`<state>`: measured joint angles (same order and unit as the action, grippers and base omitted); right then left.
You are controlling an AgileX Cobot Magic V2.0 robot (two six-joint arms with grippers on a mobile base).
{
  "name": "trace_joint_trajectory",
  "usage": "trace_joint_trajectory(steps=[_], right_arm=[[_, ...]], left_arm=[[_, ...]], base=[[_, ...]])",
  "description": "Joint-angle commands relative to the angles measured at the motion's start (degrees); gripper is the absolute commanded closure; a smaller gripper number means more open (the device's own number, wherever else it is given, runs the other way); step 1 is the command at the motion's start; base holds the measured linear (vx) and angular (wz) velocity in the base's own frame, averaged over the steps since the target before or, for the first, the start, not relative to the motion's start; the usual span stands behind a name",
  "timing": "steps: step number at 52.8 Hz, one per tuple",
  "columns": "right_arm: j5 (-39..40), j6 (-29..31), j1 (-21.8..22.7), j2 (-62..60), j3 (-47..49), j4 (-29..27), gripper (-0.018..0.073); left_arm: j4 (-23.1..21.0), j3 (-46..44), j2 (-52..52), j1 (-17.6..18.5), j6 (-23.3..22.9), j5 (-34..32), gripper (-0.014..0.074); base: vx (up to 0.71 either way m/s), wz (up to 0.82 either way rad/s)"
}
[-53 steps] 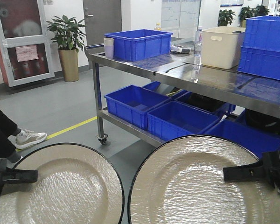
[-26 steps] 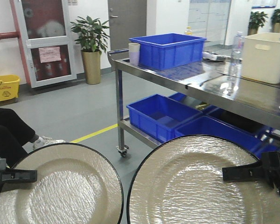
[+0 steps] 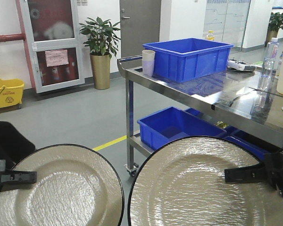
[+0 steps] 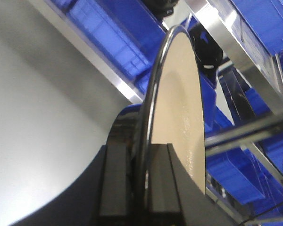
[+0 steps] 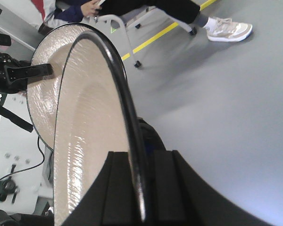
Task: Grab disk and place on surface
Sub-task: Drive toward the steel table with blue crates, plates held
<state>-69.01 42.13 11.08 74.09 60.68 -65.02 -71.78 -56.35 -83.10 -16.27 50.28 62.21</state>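
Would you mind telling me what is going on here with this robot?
The robot is holding two cream, black-rimmed disks, one in each arm. The left gripper is shut on the rim of the left disk, and the right gripper is shut on the rim of the right disk. Both are held in the air in front of the glossy steel tabletop, where a blue bin and a cup stand; neither disk is on it yet.

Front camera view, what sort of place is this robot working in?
Probably a factory or warehouse work area: a wheeled steel table carrying a blue plastic crate, more crates on its lower shelf, a yellow floor line, and a fire-hose cabinet.
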Motion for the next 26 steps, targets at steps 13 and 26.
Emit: trace_joint_trajectory(steps=[13, 26], right_arm=[[-0.38, -0.19, 0.05, -1.84, 1.86, -7.54, 0.0568], [-0.38, -0.19, 0.05, -1.84, 1.86, -7.54, 0.0568]], left_arm=[[-7.84, -1.93, 2.2, 0.18, -0.63, 2.2, 0.0605], [-7.84, -1.93, 2.2, 0.18, -0.63, 2.2, 0.0605]], base=[[0.53, -0.1], [0.5, -0.22]])
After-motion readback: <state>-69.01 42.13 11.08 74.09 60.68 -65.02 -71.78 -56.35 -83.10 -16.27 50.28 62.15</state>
